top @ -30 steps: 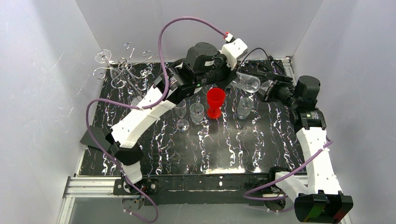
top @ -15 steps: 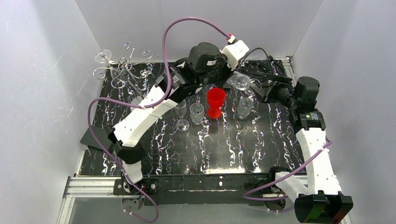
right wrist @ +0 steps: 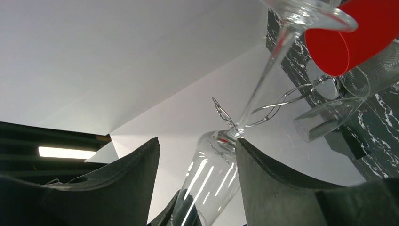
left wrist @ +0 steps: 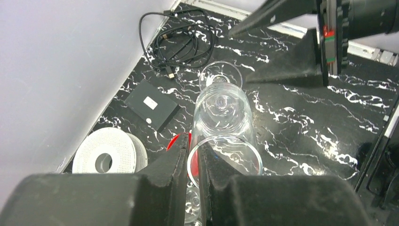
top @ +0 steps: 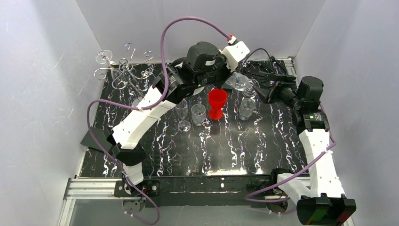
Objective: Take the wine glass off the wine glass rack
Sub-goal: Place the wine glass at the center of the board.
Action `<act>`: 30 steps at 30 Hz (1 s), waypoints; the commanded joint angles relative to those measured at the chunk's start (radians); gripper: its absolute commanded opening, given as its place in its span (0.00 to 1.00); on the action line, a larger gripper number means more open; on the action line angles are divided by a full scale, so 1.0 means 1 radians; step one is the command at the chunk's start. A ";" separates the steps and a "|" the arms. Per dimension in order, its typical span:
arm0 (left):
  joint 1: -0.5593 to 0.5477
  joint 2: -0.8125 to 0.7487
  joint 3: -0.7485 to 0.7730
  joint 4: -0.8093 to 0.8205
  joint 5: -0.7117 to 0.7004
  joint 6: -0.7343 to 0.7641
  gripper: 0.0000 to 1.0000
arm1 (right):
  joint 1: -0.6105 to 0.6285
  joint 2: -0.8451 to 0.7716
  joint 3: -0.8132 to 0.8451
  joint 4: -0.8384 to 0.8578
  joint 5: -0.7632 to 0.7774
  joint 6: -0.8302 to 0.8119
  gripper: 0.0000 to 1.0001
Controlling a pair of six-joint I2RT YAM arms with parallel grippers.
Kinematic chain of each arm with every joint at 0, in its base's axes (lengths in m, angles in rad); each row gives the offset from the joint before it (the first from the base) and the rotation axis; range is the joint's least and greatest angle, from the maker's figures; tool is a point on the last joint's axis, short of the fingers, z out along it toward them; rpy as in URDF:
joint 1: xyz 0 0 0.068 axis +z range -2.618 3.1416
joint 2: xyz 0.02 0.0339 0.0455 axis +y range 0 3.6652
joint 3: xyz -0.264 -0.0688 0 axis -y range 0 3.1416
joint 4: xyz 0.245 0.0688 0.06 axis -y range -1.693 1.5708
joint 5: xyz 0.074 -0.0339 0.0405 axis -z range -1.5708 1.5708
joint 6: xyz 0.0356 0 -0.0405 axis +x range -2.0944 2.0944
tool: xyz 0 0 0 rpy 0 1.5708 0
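The wine glass rack (top: 123,71), a thin silver wire tree, stands at the back left corner and shows far off in the right wrist view (right wrist: 282,99). My left gripper (top: 229,79) is shut on the rim of a clear wine glass (top: 241,82), held tilted in the air at the back centre. In the left wrist view the fingers (left wrist: 194,150) pinch the rim and the glass (left wrist: 221,110) points away, foot first. My right gripper (top: 261,89) is open just right of the glass. In its wrist view the glass (right wrist: 211,179) shows between the spread fingers (right wrist: 197,160), untouched.
A red goblet (top: 217,102) and three clear glasses (top: 182,114) (top: 198,113) (top: 246,107) stand mid-table under the held glass. A white ribbed spool (left wrist: 106,157), a black box (left wrist: 152,103) and a coiled cable (left wrist: 181,40) lie by the back wall.
The left arm has drawn the held glass a little to the left and turned it. The right gripper has hardly moved and stays open.
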 commanded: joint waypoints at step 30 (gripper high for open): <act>-0.003 -0.206 -0.217 -0.091 0.010 -0.030 0.00 | -0.045 -0.011 0.197 -0.224 0.181 -0.426 0.69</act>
